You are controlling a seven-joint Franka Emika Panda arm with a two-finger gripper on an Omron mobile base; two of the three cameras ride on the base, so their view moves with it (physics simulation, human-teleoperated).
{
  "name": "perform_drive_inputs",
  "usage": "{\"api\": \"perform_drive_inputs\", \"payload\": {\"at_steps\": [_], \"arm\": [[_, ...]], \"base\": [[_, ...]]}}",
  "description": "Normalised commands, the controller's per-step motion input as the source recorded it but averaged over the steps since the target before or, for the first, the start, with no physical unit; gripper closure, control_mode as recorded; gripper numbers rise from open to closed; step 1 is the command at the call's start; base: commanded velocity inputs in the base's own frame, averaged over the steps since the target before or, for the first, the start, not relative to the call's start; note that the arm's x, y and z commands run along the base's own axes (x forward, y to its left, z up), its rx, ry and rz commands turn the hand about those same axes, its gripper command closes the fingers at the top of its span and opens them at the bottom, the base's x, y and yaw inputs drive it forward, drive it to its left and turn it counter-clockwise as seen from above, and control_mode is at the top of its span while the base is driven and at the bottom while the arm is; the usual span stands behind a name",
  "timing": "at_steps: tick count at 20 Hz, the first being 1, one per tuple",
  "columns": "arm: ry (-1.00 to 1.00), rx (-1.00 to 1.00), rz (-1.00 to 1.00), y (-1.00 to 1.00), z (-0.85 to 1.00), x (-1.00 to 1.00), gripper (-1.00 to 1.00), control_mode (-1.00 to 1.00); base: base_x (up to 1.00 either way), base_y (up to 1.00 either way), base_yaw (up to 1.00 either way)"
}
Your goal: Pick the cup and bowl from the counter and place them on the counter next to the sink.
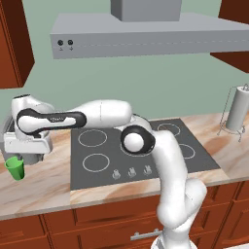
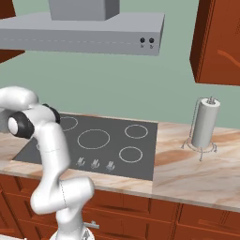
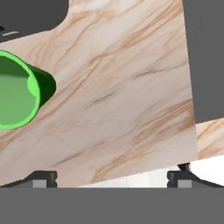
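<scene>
i'm reaching for the cup point(image 3: 17, 94) on the counter point(image 3: 127, 87), my gripper point(image 3: 111, 177) spread wide and empty; next i'd centre over its rim.

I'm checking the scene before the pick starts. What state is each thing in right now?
cup: upright on the counter, not held, looks empty.
gripper: open, above the counter, cup off to one side of it.
stovetop: nothing stands on its burners.
paper towel roll: upright on its holder.
toaster: standing behind the cup, partly hidden by the arm.
</scene>
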Motion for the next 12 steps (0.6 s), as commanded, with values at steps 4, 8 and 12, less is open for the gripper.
{"api": "perform_drive_inputs", "payload": {"at_steps": [4,8,12], "arm": [[0.00,-0.03,-0.08,0.18,0.00,0.17,-1.00,-1.00],[0.00,-0.01,-0.09,0.10,-0.01,0.15,-1.00,-1.00],[-0.02,0.00,-0.08,0.04,-0.24,0.17,-1.00,-1.00]], "base": [[0.00,0.00,0.00],[0.00,0.00,0.00],[0.00,0.00,0.00]]}}
